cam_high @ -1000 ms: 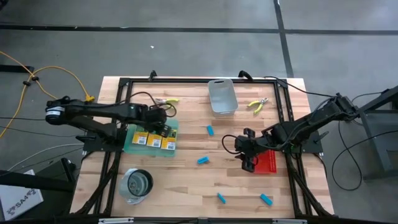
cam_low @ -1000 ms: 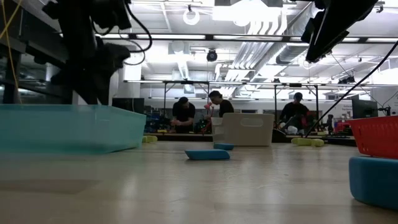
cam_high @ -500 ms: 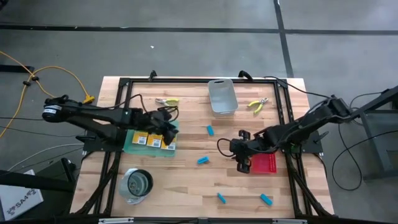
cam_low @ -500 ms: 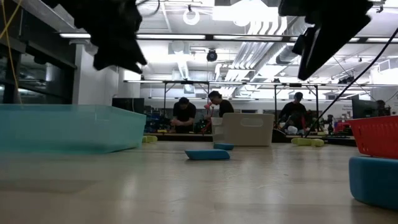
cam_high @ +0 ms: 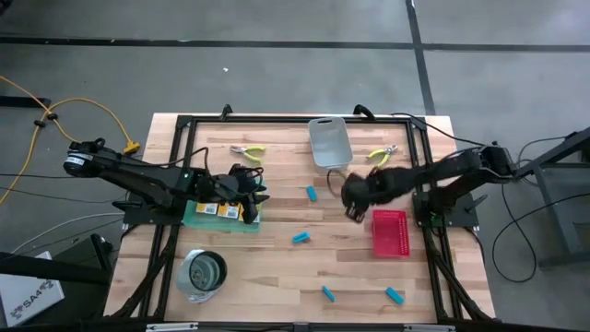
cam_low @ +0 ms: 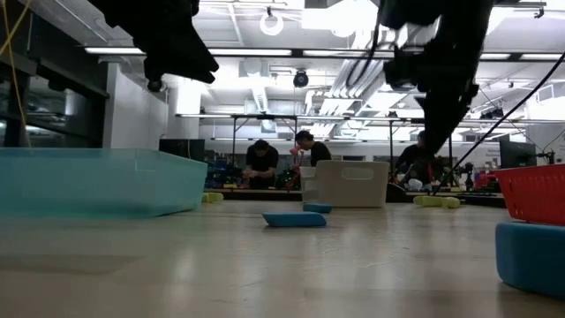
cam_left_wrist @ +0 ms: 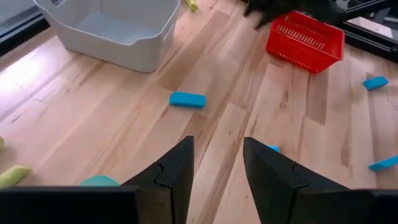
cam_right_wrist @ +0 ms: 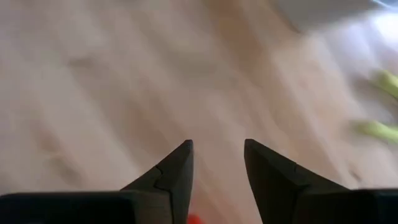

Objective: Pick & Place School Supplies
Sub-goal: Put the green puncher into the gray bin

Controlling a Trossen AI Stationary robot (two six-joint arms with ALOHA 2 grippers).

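Two yellow-and-green crayon boxes [cam_high: 218, 211] lie in the green tub [cam_high: 194, 219]; a third is partly hidden under my left gripper [cam_high: 256, 192], which hovers open over the tub's right end. Several light-blue blocks lie flat on the wood: one [cam_high: 312, 193] in the middle, one [cam_high: 300, 238] nearer, two [cam_high: 328, 293] [cam_high: 395, 296] by the near edge. One pair of pliers [cam_high: 247, 150] lies left of the grey bin, the other [cam_high: 383, 155] right of it. My right gripper [cam_high: 351, 197] is open above bare table, between the bin and the red tray.
The grey bin [cam_high: 329, 141] stands at the far edge. The red tray [cam_high: 389, 232] sits on the right, and the round metal cup [cam_high: 203, 274] at the near left. Black frame rails run along the table's sides. People work at benches beyond the table [cam_low: 305, 155].
My right gripper has swung from beside the red tray's left side toward the far edge, and now sits nearer the grey bin and the right-hand pliers. My left gripper has risen and drifted slightly right over the tub. Nothing on the table has shifted.
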